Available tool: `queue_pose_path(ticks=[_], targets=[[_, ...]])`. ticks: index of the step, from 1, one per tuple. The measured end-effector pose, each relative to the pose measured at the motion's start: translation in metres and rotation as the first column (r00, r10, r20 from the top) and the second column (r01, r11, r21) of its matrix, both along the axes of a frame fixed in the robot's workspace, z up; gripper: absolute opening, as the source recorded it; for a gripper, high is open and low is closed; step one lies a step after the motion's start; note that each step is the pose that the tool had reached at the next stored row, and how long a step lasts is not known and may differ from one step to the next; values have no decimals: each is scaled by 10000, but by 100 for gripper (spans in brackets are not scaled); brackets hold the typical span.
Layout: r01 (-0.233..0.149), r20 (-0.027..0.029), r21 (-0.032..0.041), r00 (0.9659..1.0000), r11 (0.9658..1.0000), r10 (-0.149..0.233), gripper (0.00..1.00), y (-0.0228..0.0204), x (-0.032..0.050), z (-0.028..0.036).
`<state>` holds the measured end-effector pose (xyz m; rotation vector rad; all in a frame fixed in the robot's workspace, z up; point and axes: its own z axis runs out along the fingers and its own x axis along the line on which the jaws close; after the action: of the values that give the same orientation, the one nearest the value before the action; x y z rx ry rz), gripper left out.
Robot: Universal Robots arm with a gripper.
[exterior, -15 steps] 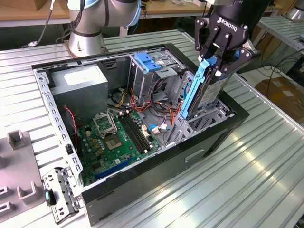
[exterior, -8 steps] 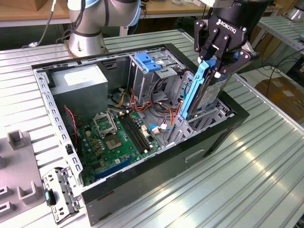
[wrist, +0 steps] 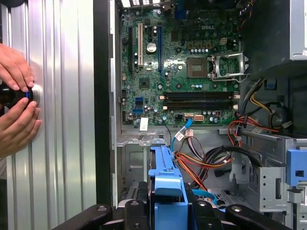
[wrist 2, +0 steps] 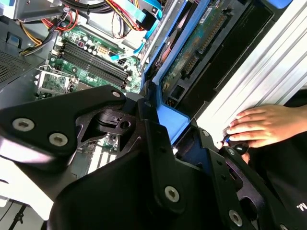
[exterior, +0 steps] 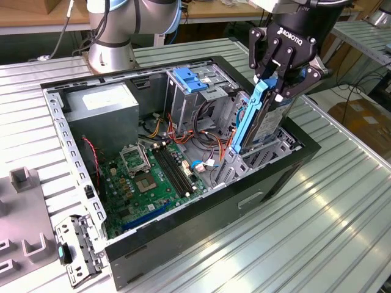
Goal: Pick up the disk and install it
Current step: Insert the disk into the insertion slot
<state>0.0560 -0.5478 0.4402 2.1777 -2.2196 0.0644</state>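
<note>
Dark grey disk (exterior: 252, 119) in bright blue frame, standing on edge, clamped between gripper (exterior: 273, 87) fingers, lower end in corner bay of open case (exterior: 183, 229), green motherboard (exterior: 153, 177) inside, ribbed metal table (exterior: 330, 226), a person's hands (wrist: 17, 96) on it

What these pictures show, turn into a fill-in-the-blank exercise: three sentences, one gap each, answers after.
1. The gripper holds the disk by its ____ plastic frame.
2. The disk stands on edge at the end of the open case on the exterior view's ____.
3. The circuit board lying in the case is ____.

Missing words: blue; right; green.
</note>
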Motion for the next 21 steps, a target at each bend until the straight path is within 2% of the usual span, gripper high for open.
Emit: queue_pose_path(ticks=[7,16,18,21], targets=[[0,0,0,10000,10000,0,37,0,0,-42],[0,0,0,10000,10000,0,37,0,1,-125],[0,0,0,10000,10000,0,37,0,1,-163],[0,0,0,10000,10000,0,37,0,2,-254]])
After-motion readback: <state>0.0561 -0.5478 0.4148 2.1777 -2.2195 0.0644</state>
